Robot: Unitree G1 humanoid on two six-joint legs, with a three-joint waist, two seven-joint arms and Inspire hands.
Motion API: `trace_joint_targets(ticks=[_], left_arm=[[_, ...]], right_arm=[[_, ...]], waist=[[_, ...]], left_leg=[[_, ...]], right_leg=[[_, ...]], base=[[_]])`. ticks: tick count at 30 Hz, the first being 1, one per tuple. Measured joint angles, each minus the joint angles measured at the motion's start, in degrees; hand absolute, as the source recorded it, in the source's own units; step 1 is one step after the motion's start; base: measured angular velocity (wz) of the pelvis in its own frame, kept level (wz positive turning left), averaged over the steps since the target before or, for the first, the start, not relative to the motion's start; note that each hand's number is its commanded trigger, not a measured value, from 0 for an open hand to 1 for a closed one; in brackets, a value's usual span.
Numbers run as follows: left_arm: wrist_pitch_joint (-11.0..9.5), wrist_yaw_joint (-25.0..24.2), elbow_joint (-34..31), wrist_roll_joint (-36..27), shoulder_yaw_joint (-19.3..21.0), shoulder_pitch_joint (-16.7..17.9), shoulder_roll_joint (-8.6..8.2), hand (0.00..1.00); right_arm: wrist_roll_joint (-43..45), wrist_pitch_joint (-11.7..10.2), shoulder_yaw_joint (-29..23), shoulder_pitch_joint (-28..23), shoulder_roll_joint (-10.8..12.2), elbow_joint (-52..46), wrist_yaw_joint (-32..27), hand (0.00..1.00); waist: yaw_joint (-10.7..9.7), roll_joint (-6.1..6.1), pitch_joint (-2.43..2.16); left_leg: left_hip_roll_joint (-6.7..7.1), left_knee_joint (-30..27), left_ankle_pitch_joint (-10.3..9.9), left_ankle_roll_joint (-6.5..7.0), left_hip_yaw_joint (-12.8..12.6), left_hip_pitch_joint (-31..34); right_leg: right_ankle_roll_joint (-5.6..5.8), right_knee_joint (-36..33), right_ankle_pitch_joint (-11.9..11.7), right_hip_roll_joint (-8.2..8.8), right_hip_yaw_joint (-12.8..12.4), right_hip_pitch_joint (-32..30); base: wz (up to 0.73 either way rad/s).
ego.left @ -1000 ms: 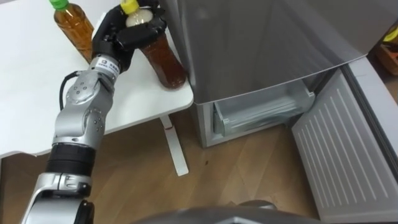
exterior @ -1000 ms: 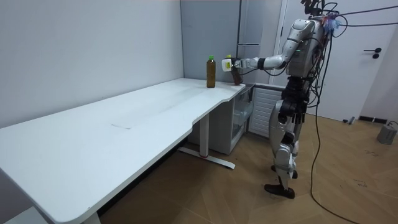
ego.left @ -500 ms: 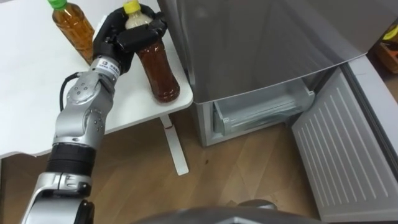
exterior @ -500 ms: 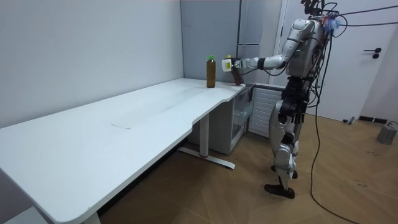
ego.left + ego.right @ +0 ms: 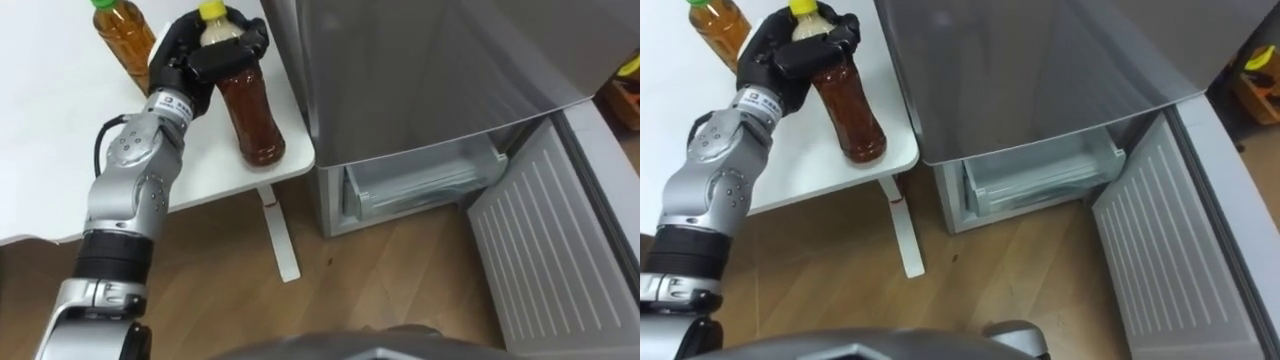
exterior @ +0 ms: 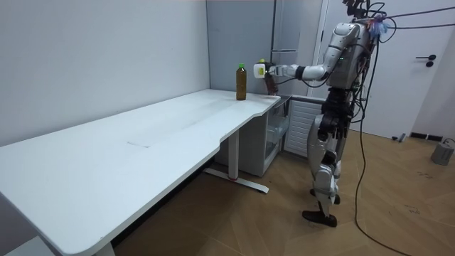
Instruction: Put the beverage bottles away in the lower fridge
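Observation:
My left hand (image 5: 195, 55) is shut on the neck of a dark brown drink bottle (image 5: 250, 115) with a yellow cap, at the table's near right corner beside the fridge. The bottle hangs nearly upright, its base just over the corner. A second, amber bottle (image 5: 125, 35) with a green cap stands on the white table (image 5: 60, 150) to the left of my hand. The same hand (image 5: 790, 55) and held bottle (image 5: 848, 110) appear in the right eye view. In the room view my left hand (image 6: 264, 70) reaches over the table's end near the green-capped bottle (image 6: 241, 82).
The grey fridge (image 5: 420, 70) stands right of the table. Its lower door (image 5: 560, 250) is swung open to the right, showing a clear drawer (image 5: 420, 180) inside. Wooden floor lies below, and the table's white leg (image 5: 275, 235) stands near the fridge.
The held bottle has swung from a tilt to nearly upright, its base still near the table's corner. In the room view the left hand has stayed at about the same height.

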State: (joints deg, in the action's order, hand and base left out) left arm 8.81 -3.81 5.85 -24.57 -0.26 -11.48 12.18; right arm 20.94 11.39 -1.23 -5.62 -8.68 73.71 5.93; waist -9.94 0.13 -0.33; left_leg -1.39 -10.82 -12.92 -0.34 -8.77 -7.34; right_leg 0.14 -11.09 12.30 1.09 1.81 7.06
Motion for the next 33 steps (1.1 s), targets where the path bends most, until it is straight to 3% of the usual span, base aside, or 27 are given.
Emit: trace_joint_targets(ticks=[6, 11, 14, 21, 28, 33], left_arm=[[-0.01, 0.0, -8.7, -0.21, -0.08, 2.54, -0.4, 1.0], [-0.03, -0.11, -14.71, -0.26, -0.05, 8.44, -2.46, 1.0], [-0.03, -0.36, -15.95, -1.86, -0.38, 11.29, -2.73, 1.0], [-0.01, -0.39, -18.31, -2.9, -1.3, 13.77, -2.7, 1.0], [-0.21, -0.44, -18.45, -5.27, -4.72, 14.21, -2.11, 1.0], [-0.56, -0.48, -18.45, -5.24, -6.69, 15.86, -2.15, 1.0]], right_arm=[[-0.16, -0.38, 0.31, 0.41, 0.14, -0.05, -1.97, 0.0], [-0.19, -0.99, 0.52, 0.71, 0.12, 0.1, -3.4, 0.0], [-0.31, -1.4, 0.51, 1.33, 0.15, 0.02, -3.92, 0.0], [-4.0, -1.6, 0.54, 2.81, 0.16, 0.08, -5.99, 0.0], [-10.36, -5.31, 2.97, 4.56, 0.04, -0.43, -7.63, 0.0], [-12.3, -6.05, 4.58, 4.35, -0.07, -2.65, -8.95, 0.0]], waist=[[1.98, -0.4, 0.27], [2.77, -0.46, 0.44], [3.54, -0.6, 0.45], [4.53, -1.0, 0.34], [5.81, -1.02, 0.38], [7.1, -0.9, 0.47]], left_leg=[[0.03, -0.06, 0.0, 0.0, 0.76, -0.27], [0.18, -0.52, 0.0, -0.01, 1.52, 0.1], [0.3, -0.97, 0.01, 0.0, 2.04, 1.08], [0.67, -2.04, 0.16, 0.16, 4.25, 3.49], [0.92, -2.05, 0.21, 0.09, 6.53, 3.84], [0.92, -2.1, 0.21, 0.09, 6.61, 4.02]], right_leg=[[-0.02, 0.33, -0.02, 0.07, 0.82, 0.78], [0.01, 0.58, 0.0, 0.29, 2.07, 1.06], [0.07, 0.57, 0.05, 0.5, 2.8, 0.45], [0.08, 0.49, 0.04, 0.78, 4.8, -0.14], [0.07, 0.56, 0.03, 0.92, 7.23, 0.5], [0.06, 0.51, 0.02, 1.01, 7.76, 0.32]], base=[[0.07], [0.11], [0.11], [0.18], [0.15], [0.01]])
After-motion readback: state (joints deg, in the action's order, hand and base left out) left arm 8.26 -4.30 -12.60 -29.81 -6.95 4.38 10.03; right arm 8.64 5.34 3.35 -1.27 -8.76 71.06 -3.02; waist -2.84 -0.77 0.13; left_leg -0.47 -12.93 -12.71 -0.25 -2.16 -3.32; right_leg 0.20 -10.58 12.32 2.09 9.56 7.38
